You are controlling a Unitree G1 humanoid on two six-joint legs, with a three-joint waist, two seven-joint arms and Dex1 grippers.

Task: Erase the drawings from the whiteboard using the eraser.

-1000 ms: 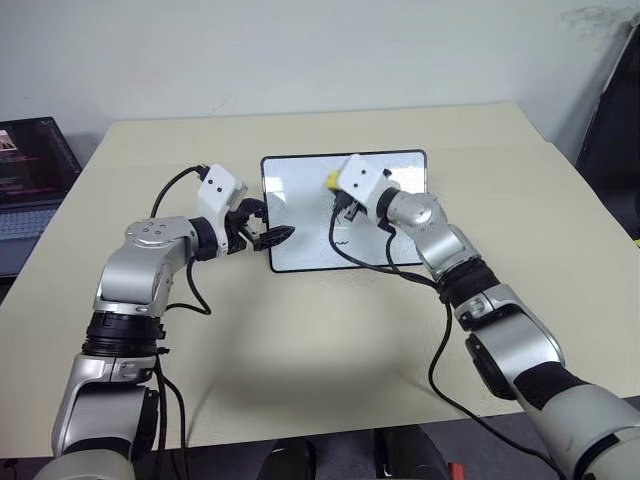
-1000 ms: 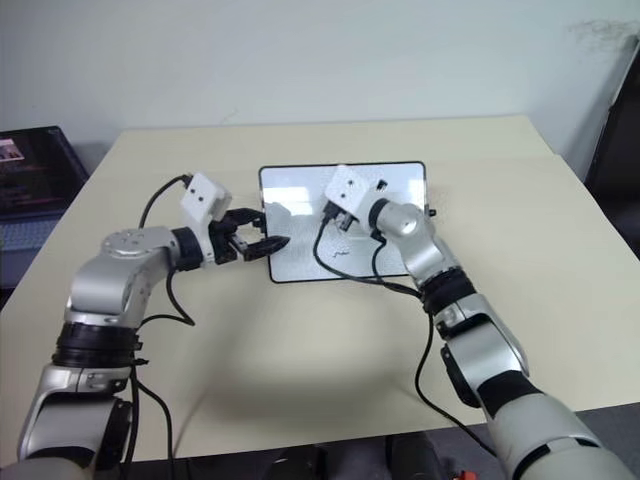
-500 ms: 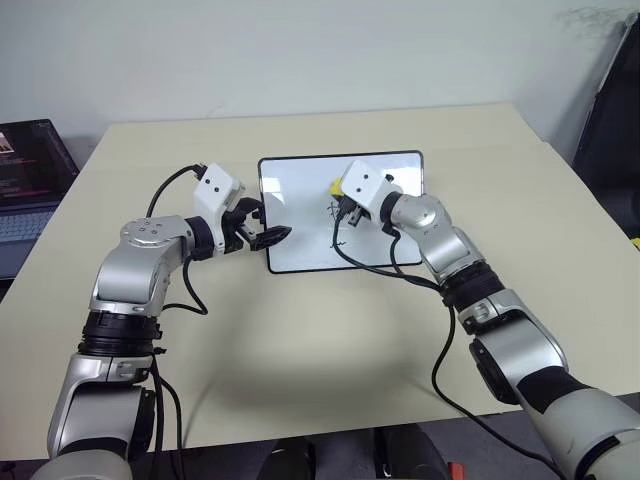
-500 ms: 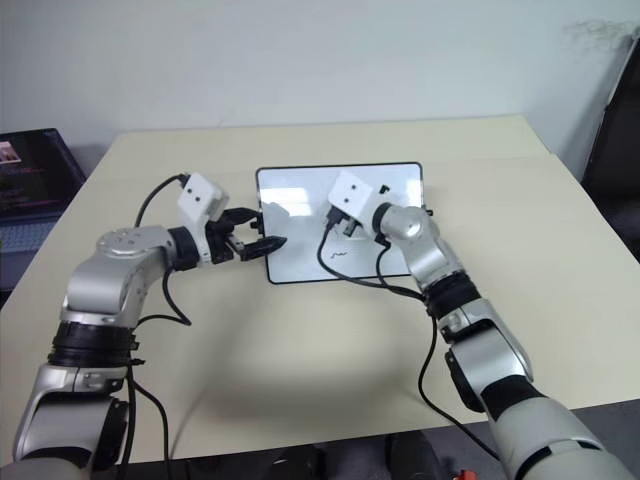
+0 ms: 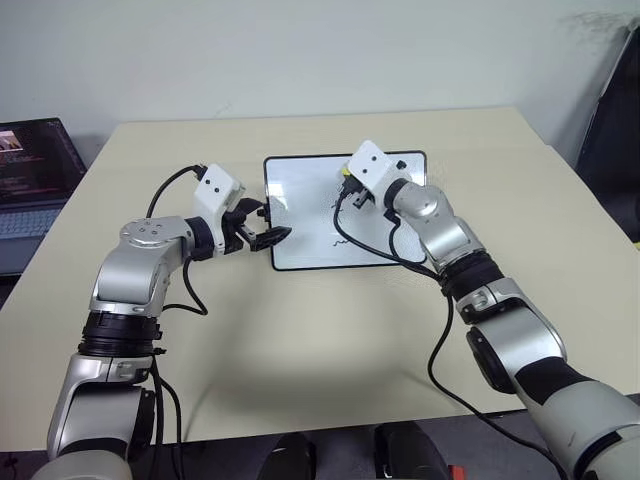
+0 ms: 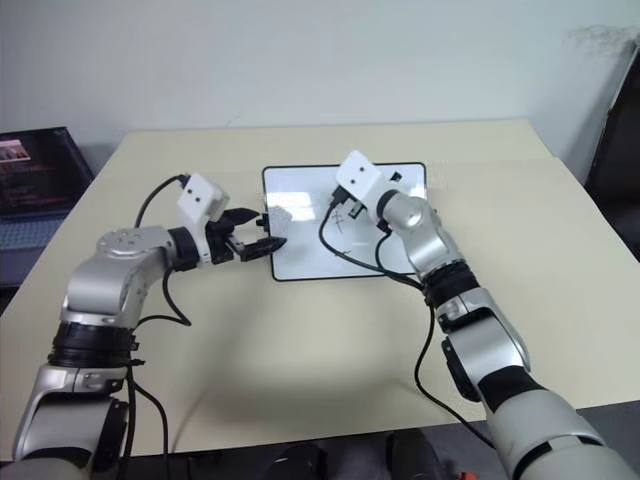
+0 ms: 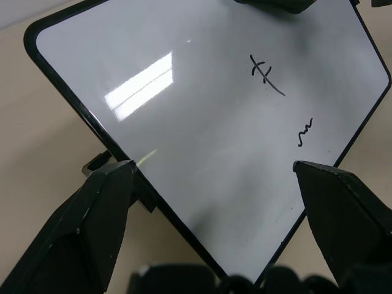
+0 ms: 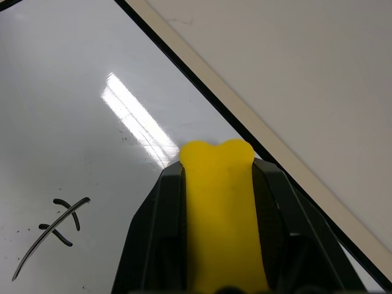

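Whiteboard (image 5: 300, 215) stands tilted mid-table; our left gripper (image 7: 214, 177), jaws spread at its left edge, steadies it while our right gripper (image 8: 217, 177) pinches the yellow eraser (image 8: 219, 208) above the cross mark (image 7: 265, 73).

We see the whiteboard (image 5: 310, 225), a small glossy white board with a thin black frame and rounded corners, propped at a tilt on the beige tabletop. On it we make out two black drawings, a cross-like stroke (image 7: 265, 72) and, apart from it, a wavy squiggle (image 7: 304, 131). The eraser (image 8: 222, 214), a small yellow block, is clamped between two black fingers, its tip over the board close to the far edge and beside the cross-like stroke.
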